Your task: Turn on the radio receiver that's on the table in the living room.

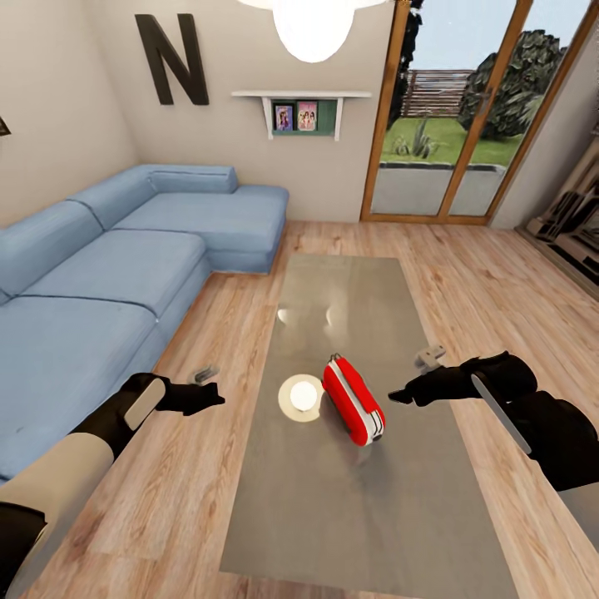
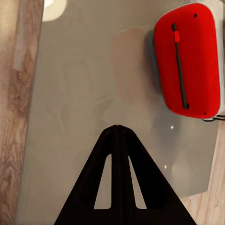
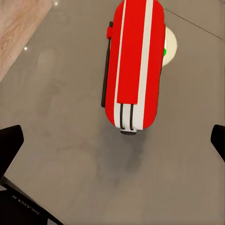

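My right claw [image 1: 401,395]: fingers spread wide, nothing between them, hovering over the table [image 1: 333,516] just beside the radio [image 1: 353,401], its tips pointed at the radio's side. In the right wrist view the two finger ends [image 3: 10,143] sit at opposite edges with the radio [image 3: 134,65] between and beyond them, not touching. My left claw [image 1: 215,396]: fingers pressed together into one point, holding nothing, hanging over the floor [image 1: 179,466] near the table's left edge; in the left wrist view its closed tip [image 2: 117,126] is above the grey top [image 2: 75,93], well apart from the radio [image 2: 187,58]. Radio: red, rounded, standing on the table near its middle, white stripes along the narrow top edge, a dark thin handle down one side, a small green spot [image 3: 165,51] on the far side. Lamp reflection [image 1: 301,397]: round, white, on the glossy top just left of the radio. Sofa [image 1: 108,274]: blue sectional, along the left. Wall: beige, with a dark letter N [image 1: 173,60] and a small shelf [image 1: 301,110] of pictures. Glass doors [image 1: 453,116]: wood-framed, at the far end, garden behind. Ceiling lamp [image 1: 313,25]: white, overhead.
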